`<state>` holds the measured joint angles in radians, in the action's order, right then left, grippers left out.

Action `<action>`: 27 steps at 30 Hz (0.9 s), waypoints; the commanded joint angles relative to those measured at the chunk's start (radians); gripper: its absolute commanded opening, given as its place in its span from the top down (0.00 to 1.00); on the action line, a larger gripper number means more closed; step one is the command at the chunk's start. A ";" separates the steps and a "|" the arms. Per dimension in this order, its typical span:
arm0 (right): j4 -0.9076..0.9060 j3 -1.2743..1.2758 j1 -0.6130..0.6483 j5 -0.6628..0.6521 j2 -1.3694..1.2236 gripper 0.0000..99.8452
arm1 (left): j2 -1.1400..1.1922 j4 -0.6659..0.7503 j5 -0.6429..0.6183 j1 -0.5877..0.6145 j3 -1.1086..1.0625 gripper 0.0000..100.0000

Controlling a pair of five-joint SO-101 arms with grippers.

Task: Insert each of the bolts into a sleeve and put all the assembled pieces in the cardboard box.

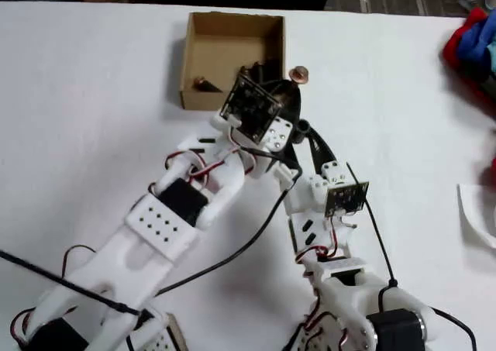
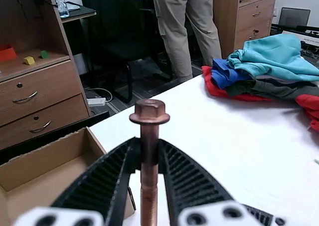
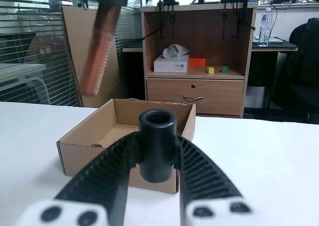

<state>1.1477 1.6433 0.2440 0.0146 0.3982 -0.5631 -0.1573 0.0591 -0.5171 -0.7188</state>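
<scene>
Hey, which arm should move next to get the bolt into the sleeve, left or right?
Left, probably. The left end effector grips the copper bolt, threaded end down, just to one side of the black sleeve. The right end effector holds that sleeve upright, bore open upward, so it can simply hold steady.
</scene>
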 commanded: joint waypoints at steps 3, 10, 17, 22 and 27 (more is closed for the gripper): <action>-0.047 -0.008 -0.008 0.008 0.031 0.98 | -0.021 0.018 0.295 -0.017 0.013 0.98; -0.048 -0.008 -0.008 0.008 0.031 0.98 | -0.107 -0.112 0.419 -0.012 -0.002 0.98; -0.048 -0.008 -0.008 0.008 0.031 0.98 | -0.169 -0.101 0.419 0.018 -0.065 0.97; -0.048 -0.008 -0.008 0.008 0.031 0.98 | -0.215 0.354 0.199 0.055 -0.255 0.97; -0.048 -0.008 -0.007 0.009 0.031 0.98 | -0.229 0.744 0.120 0.041 -0.489 0.97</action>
<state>1.1047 1.6448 0.2440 0.0146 0.3982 -0.7472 0.3521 0.2125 -0.4695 -1.1301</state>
